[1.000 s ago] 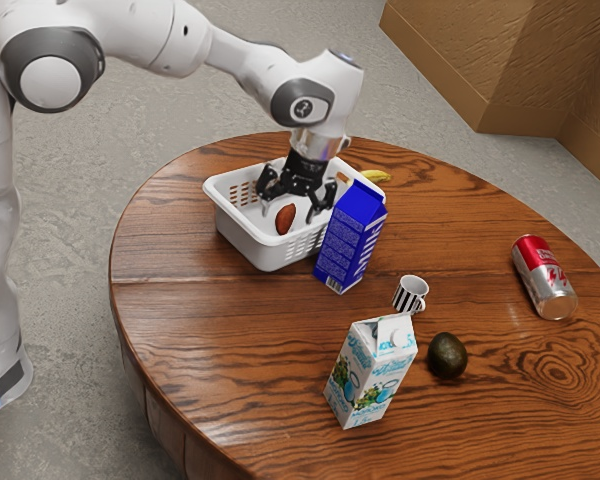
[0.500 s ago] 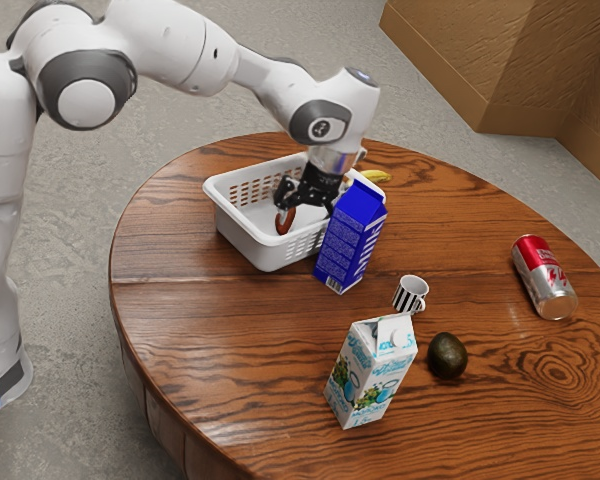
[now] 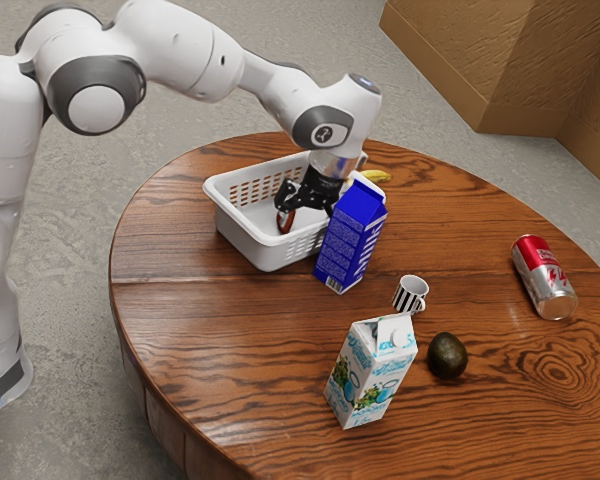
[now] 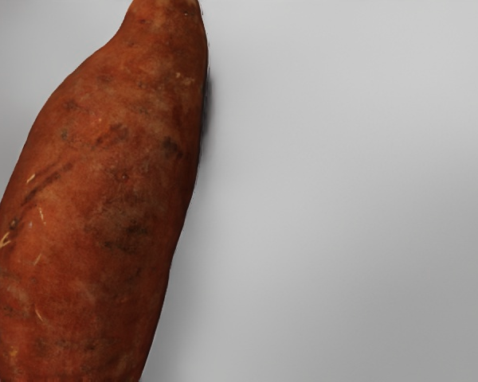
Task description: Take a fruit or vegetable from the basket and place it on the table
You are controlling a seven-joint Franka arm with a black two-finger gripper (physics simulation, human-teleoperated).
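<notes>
Low over the white basket is my gripper, its fingers apart. One finger overlaps the reddish-brown sweet potato in the exterior view; the blue carton hides the other fingertip. The sweet potato stays inside the basket, near the side facing the carton. In the wrist view, the sweet potato looms large against the pale basket floor. No grip from two sides is visible.
Close against the basket stands the blue carton, with a banana behind it. A striped mug, white carton, avocado and red-silver can are on the wooden table.
My hand has come down into the basket and shifted toward the exterior view's right, turning somewhat. Over the last half second it has barely moved. The sweet potato shows no clear move.
</notes>
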